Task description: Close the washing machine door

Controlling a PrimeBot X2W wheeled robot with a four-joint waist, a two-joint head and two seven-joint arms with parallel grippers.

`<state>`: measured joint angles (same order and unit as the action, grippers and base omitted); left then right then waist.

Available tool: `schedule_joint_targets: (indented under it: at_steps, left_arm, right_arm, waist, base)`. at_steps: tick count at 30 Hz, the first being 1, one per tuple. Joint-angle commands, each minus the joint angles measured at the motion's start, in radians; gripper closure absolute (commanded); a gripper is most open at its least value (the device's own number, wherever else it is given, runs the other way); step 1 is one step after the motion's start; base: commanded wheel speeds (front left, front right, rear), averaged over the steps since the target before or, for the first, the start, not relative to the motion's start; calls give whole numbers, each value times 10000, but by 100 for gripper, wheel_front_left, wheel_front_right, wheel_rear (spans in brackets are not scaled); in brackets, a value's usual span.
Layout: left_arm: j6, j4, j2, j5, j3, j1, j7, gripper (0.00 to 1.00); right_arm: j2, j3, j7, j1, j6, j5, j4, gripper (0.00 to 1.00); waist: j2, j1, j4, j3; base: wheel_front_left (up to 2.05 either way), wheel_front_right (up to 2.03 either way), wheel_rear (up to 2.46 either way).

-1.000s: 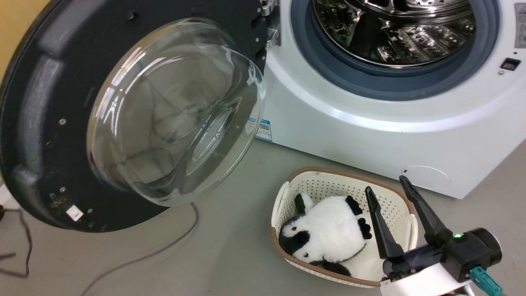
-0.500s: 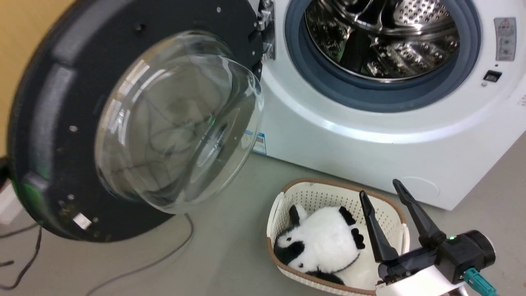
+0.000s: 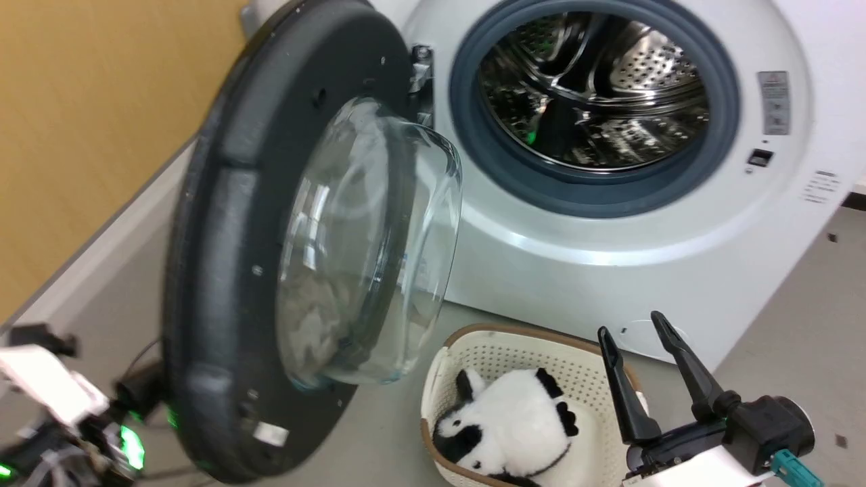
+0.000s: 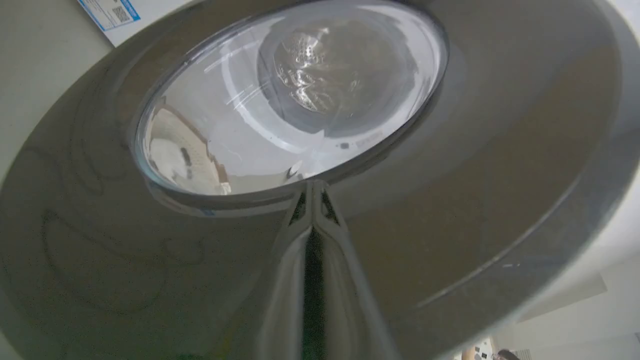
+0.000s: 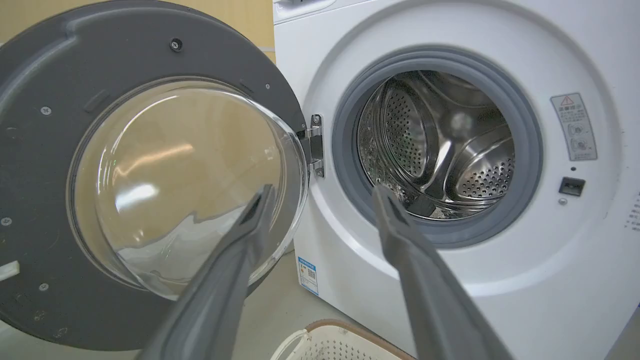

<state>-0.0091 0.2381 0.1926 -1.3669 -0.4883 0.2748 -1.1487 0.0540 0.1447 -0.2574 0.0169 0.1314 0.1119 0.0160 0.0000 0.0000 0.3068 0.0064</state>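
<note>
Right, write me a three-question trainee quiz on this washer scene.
1. True or false: the washing machine door is latched shut.
2. What lies in the basket? A) towels B) a panda toy C) shoes
3. Fill in: the fingers of the right gripper are ___ (open/shut).
Key: 1 false, it stands open; 2 B; 3 open.

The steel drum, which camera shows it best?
Right wrist view: the drum is sharp, nearly head-on, perforations clear. The head view shows it from above, blurred; the left wrist view glimpses it distorted through the washing machine door.
</note>
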Motion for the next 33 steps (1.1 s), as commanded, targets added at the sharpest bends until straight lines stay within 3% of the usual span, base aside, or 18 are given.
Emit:
schedule_joint_targets:
  at_steps: [1,4,12,16,22,33]
  left_arm:
    - [81,-358,-351,-47,205,-392,-146,100]
    - [190,-1639,-1083,-49,949,-1372,-430,100]
    - [61,-2722,-1414,-969,2639,-2386,142,100]
    - [-104,-2746,-1420,-1783,3675,-2614,1321,100]
    - [-625,-2247,-1422,-1934,4820,-2504,3034,100]
    - [-1091,-473,-1423,-2304,5617,-780,6777,100]
  right_arm:
    - [-34,-39,-44,114,-7,151,-11,0]
    - [-36,-180,-44,160,-7,176,1,0]
    - [-36,-500,-44,152,-7,-57,-33,0]
    - [-37,-678,-44,46,-7,-80,-1,0]
    - [-37,-813,-44,-45,-7,-36,62,0]
    - [-37,-899,-44,-203,-7,179,185,0]
  waist:
    - [0,0,-201,-68]
    - [0,0,-798,2]
    - [0,0,-2176,313]
    - [0,0,-3061,514]
    - [0,0,-4335,844]
    - [0,0,-5958,1610]
  base:
    - [0,0,0]
    - [0,0,0]
    - [0,0,0]
    - [0,0,0]
    - [0,0,0]
    - [0,0,0]
